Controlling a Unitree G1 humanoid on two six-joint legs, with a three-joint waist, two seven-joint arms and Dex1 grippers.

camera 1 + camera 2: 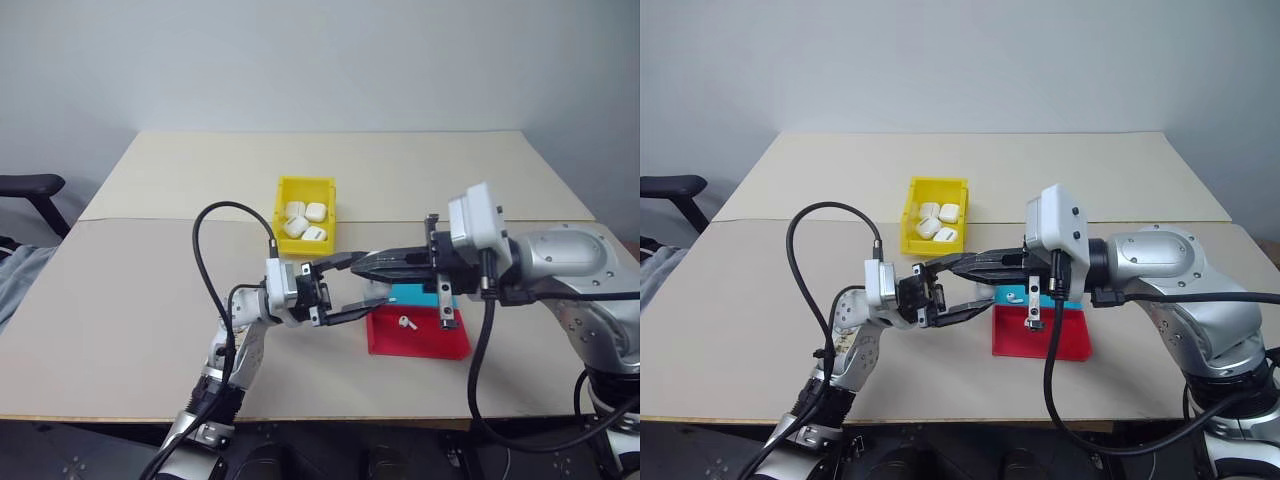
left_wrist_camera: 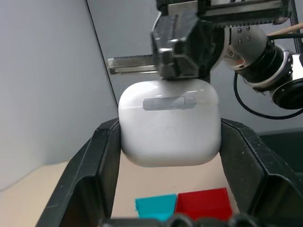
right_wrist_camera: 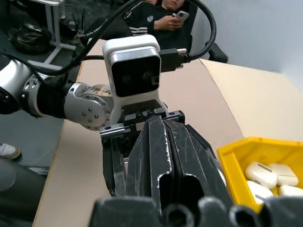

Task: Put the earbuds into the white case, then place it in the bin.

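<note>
Above red tray (image 1: 420,335) — left hand (image 1: 350,288) grips white case (image 2: 169,123); right hand (image 3: 163,137) closed, facing it.

Bin (image 1: 304,188) sits mid-table w/ several cases (image 1: 305,221) in it; two trays (image 1: 418,337) lie nearer the robot, right of it (one earbud (image 1: 407,323) in the front tray).

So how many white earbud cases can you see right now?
5. Four lie in the yellow bin. One white case is held in the left pincer. More may be hidden underneath.
</note>
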